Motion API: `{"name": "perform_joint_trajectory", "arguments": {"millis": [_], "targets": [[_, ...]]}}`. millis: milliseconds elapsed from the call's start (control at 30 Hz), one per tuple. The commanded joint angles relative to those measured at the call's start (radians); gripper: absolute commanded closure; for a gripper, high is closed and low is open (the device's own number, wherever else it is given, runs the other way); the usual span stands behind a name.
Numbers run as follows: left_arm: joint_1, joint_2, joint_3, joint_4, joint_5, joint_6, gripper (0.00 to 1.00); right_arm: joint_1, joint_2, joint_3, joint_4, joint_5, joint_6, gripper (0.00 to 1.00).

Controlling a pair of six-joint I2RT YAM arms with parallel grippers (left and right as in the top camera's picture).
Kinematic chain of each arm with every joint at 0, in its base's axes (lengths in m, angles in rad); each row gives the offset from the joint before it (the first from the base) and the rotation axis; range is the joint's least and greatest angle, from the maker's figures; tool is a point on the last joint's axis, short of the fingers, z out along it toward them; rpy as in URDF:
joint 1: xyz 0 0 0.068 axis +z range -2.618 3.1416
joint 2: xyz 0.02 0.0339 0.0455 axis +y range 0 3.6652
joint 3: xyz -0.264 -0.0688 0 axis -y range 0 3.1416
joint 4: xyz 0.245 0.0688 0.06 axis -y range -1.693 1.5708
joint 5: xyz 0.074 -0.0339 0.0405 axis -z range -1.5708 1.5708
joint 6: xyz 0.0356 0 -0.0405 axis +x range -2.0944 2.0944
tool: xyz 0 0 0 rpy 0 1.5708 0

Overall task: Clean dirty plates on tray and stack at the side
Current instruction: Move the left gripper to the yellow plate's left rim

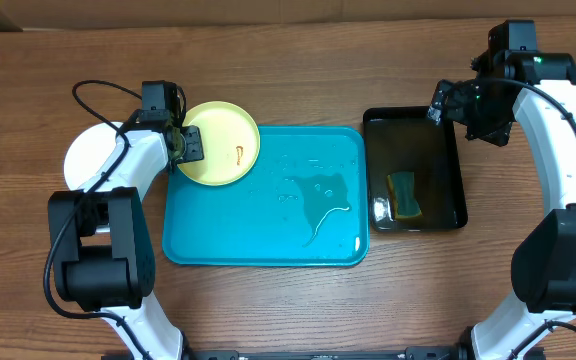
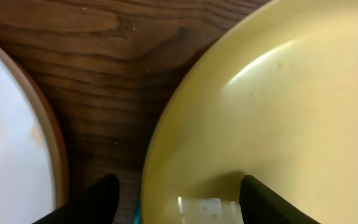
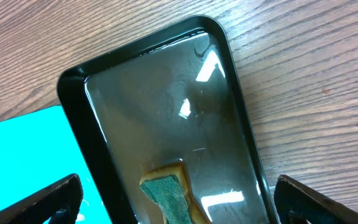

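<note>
**Q:** How far along are we?

**A:** We read outward from the near edge. The tray [image 1: 228, 235] holds pooled water [image 1: 323, 200]. Across its far-left corner lies the yellow plate [image 1: 223, 130], partly overhanging the counter [image 1: 268, 60]. It shows a reddish smear [image 1: 239, 154], so we judge it unwashed. A white plate [image 1: 88, 150] sits on the counter just left of it, set aside. We cannot tell whether another lies beneath. The left fingers [image 2: 101, 202] stand apart, straddling the yellow plate's rim without clamping it. Farthest out, the right fingers [image 3: 48, 202] hang spread wide and empty over the basin [image 1: 418, 135], where the sponge [image 1: 403, 195] lies untouched. Wiping and stacking are left.

**Q:** And the materials?

**A:** We note these:
- **Tray:** smooth turquoise plastic with rounded corners and a raised rim.
- **Basin:** glossy black and rectangular.
- **Sponge:** coarse green face over a yellow body.
- **Plates:** round, shallow, with a soft sheen.
- **Counter:** brown wood grain.
</note>
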Motion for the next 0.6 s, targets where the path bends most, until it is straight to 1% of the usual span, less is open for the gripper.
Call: {"name": "perform_joint_trajectory", "arguments": {"millis": [0,100,200,267,300,333,400,567], "targets": [[-0.016,-0.025,-0.002,-0.037,0.114,0.018,0.39,0.005,-0.009,0.008,0.003,0.002,0.004,0.0],[-0.029,-0.026,-0.002,-0.096,0.169,0.017,0.39,0.005,-0.009,0.008,0.003,0.002,0.004,0.0],[-0.042,-0.026,-0.002,-0.186,0.197,-0.019,0.39,0.005,-0.009,0.008,0.003,0.002,0.004,0.0],[-0.049,-0.026,-0.002,-0.23,0.216,-0.019,0.43,0.005,-0.009,0.008,0.003,0.002,0.004,0.0],[-0.053,-0.026,-0.002,-0.253,0.217,-0.019,0.48,0.005,-0.009,0.008,0.003,0.002,0.004,0.0],[-0.055,-0.027,-0.002,-0.269,0.216,-0.019,0.5,0.005,-0.009,0.008,0.003,0.002,0.004,0.0],[-0.057,-0.029,-0.002,-0.293,0.216,-0.019,0.51,0.005,-0.009,0.008,0.003,0.002,0.004,0.0],[-0.056,-0.054,0.0,-0.299,0.196,-0.061,0.49,0.005,-0.009,0.008,0.003,0.002,0.004,0.0]]}}
